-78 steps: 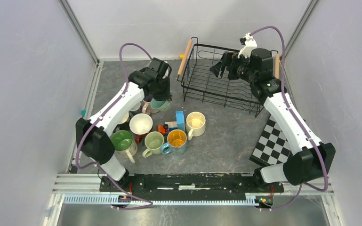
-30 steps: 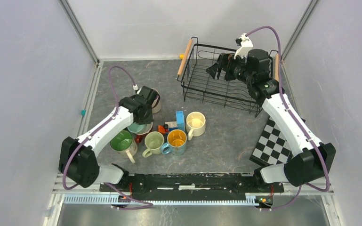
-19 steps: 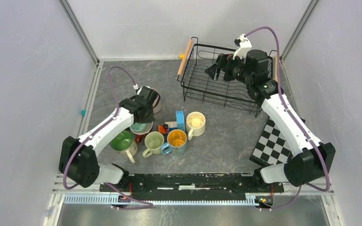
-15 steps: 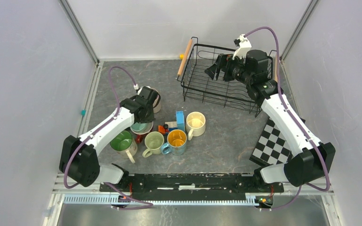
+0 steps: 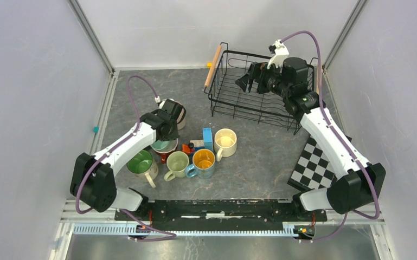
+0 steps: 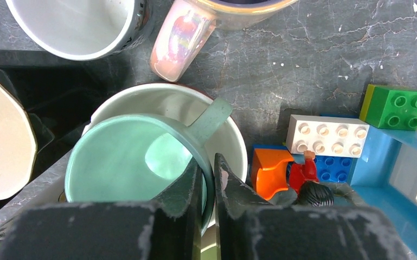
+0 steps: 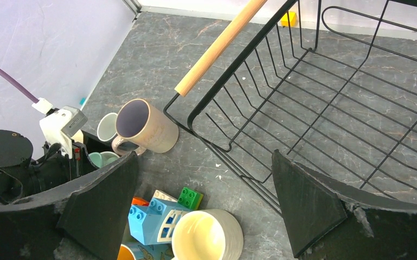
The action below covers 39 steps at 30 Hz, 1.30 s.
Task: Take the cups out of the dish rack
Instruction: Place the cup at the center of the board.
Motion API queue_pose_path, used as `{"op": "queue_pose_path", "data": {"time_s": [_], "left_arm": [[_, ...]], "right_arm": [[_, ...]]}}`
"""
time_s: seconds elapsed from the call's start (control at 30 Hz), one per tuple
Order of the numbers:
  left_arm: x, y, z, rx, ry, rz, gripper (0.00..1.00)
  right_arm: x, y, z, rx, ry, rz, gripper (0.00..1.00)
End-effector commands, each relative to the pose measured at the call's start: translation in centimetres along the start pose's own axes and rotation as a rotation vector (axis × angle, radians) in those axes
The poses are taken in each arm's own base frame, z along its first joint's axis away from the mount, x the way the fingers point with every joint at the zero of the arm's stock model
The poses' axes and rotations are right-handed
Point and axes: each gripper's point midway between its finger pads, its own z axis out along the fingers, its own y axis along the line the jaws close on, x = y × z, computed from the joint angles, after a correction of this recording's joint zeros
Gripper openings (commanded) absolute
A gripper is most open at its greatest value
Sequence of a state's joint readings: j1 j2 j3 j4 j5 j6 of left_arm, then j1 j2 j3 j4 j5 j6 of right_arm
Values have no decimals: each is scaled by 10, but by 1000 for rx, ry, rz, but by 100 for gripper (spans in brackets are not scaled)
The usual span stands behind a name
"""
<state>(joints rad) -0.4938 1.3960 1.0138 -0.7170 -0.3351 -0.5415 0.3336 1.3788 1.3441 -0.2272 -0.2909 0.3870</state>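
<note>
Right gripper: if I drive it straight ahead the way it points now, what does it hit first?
Probably the black wire dish rack, its side wall near the corner under the light wooden rod handle; the open right gripper aims there, though depth is unclear.

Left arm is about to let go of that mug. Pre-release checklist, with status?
1. Left gripper grip: jaws pinch the wall of the pale green mug. Ok.
2. Landing spot: the mug sits nested inside a white-lined mug, not on the table. Not ok.
3. Mug bottomed out: cannot tell.
4. Toy blocks apart from the mug. Ok.
5. Dish rack: no cup shows in it. Ok.
6. Right gripper open and empty over the rack. Ok.
</note>
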Motion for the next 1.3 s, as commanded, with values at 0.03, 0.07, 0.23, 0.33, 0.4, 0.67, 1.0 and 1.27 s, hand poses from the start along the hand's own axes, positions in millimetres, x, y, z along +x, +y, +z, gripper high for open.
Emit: {"op": "queue_pose_path", "data": {"time_s": [0.03,0.07,0.23,0.33,0.4,0.67,1.0,1.27], "left_arm": [[-4,-5,3,17,-16,-44,17],[-3,-5,1,21,-13,-46,18],[1,-6,-5,45,-8,-59,25],[0,-6,-12,59,-13,-65,28],[-1,-6,-16,69,-16,-68,29],[-3,-7,-27,95,-24,-75,33],[-32,-17,-72,211,-99,-60,52],[-70,-36,-132,393,-229,-47,93]], "right_arm": [[-11,8,2,-25,-35,-32,98],[-10,8,3,-24,-34,-31,98],[-9,10,3,-28,-34,-31,98],[-8,12,3,-33,-32,-30,98],[-7,13,3,-34,-33,-29,98],[-7,16,2,-38,-35,-32,98],[-12,19,-1,-26,-45,-39,98],[-27,25,-12,-18,-73,-43,98]]}}
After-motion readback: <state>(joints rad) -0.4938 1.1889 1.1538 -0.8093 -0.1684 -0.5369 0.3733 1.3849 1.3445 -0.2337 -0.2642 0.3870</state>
